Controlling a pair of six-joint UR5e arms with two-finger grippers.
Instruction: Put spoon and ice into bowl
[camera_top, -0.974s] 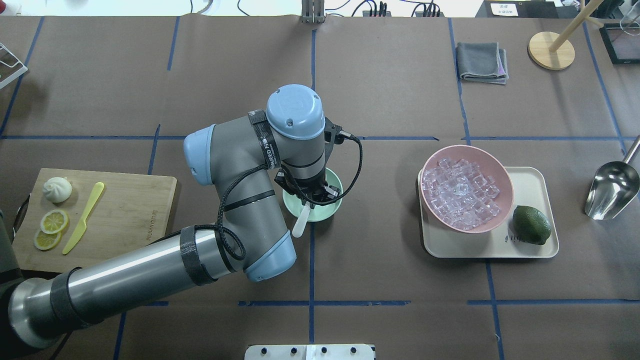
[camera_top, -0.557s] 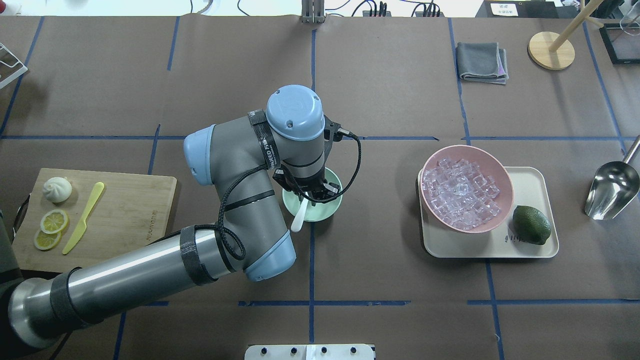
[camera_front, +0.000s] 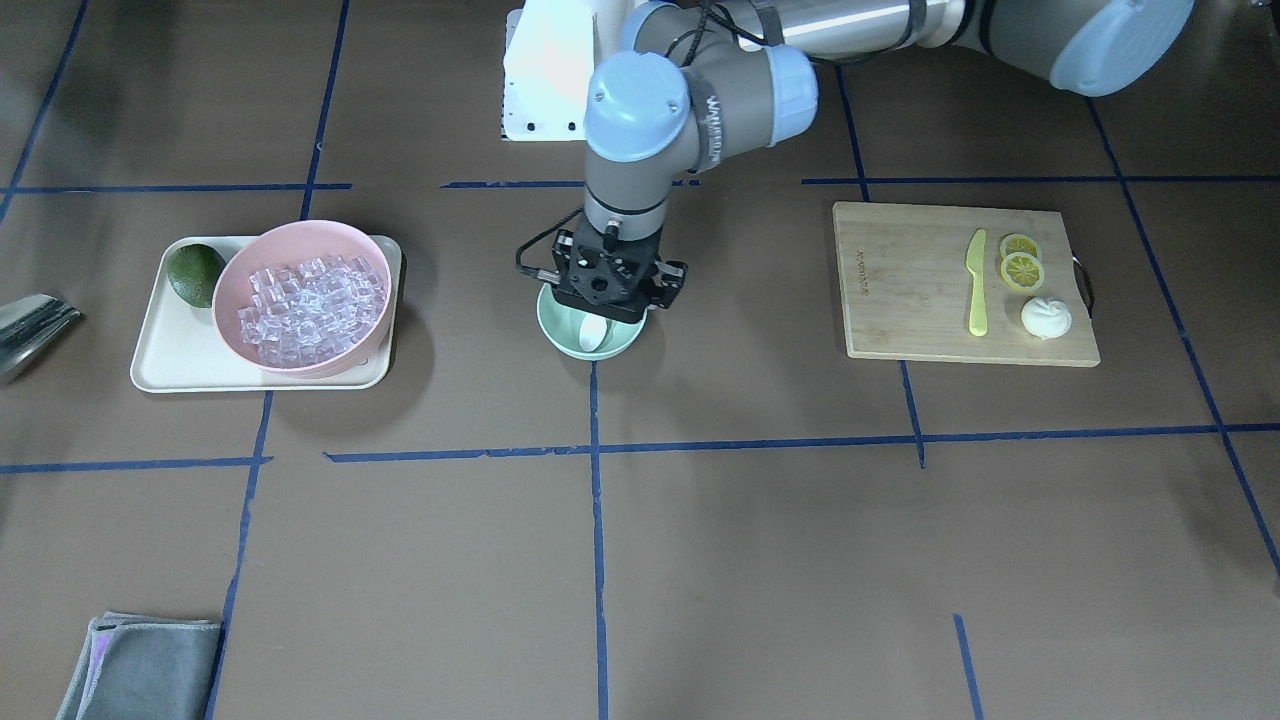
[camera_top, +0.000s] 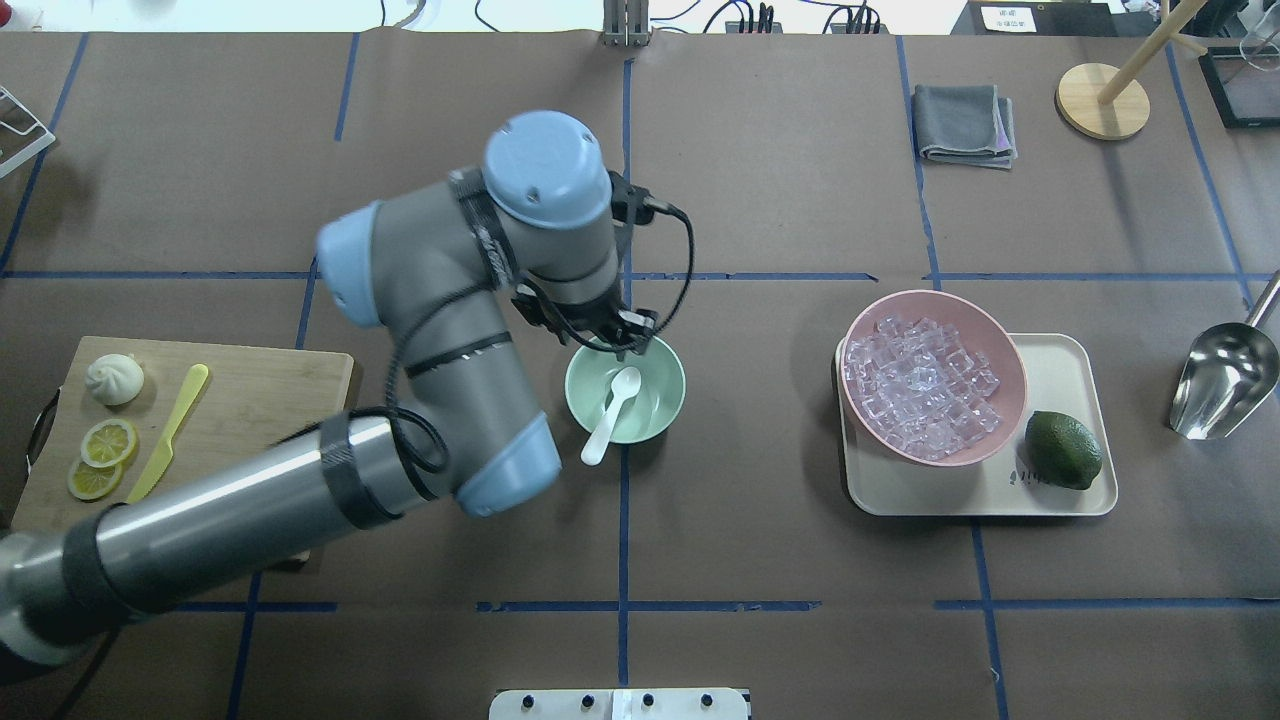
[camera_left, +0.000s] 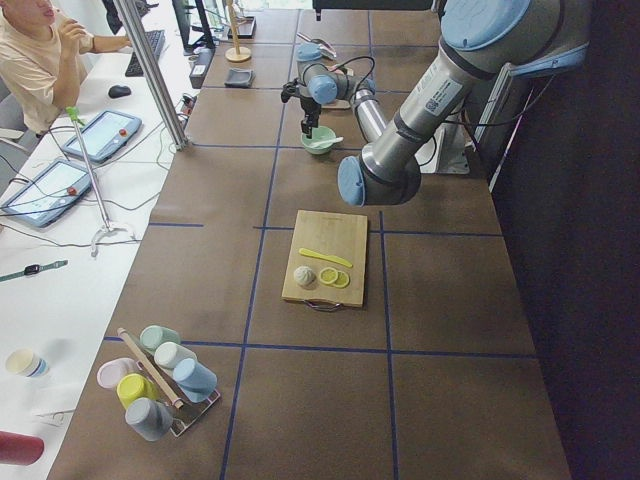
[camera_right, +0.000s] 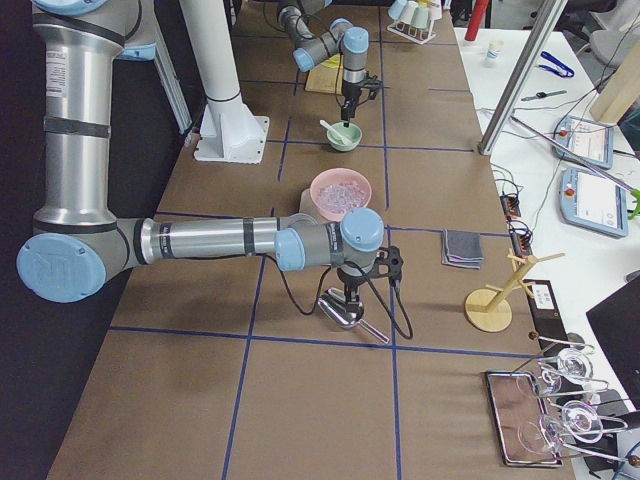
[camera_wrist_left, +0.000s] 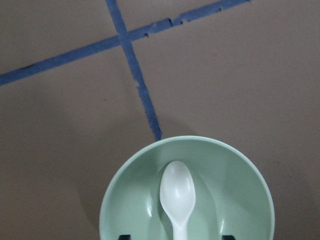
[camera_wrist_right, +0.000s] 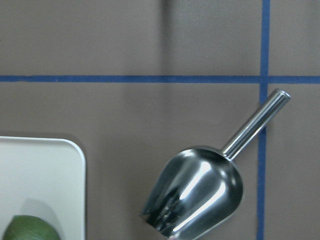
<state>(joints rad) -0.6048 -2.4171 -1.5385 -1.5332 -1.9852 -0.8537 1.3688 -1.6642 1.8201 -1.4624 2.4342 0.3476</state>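
The white spoon (camera_top: 612, 400) lies in the mint-green bowl (camera_top: 662, 402), scoop inside and handle over the near rim. My left gripper (camera_top: 617, 343) hangs open above the bowl's far rim and holds nothing. In the left wrist view the spoon (camera_wrist_left: 176, 192) lies in the bowl (camera_wrist_left: 240, 195), between the wide-apart fingertips at the bottom edge. The ice (camera_top: 920, 385) fills the pink bowl (camera_top: 1008, 345) to the right. My right gripper (camera_right: 350, 298) hovers over a metal scoop (camera_right: 340, 312); I cannot tell whether it is open or shut.
The pink bowl and an avocado (camera_top: 1063, 450) sit on a beige tray (camera_top: 1075, 365). The metal scoop (camera_top: 1225, 380) lies at the right edge. A cutting board (camera_top: 270, 410) at the left holds a yellow-green knife (camera_top: 168, 435). A grey cloth (camera_top: 965, 123) lies at the back.
My left gripper has let go of the spoon and moved up and toward the far side of the bowl. The spoon now lies free in the bowl.
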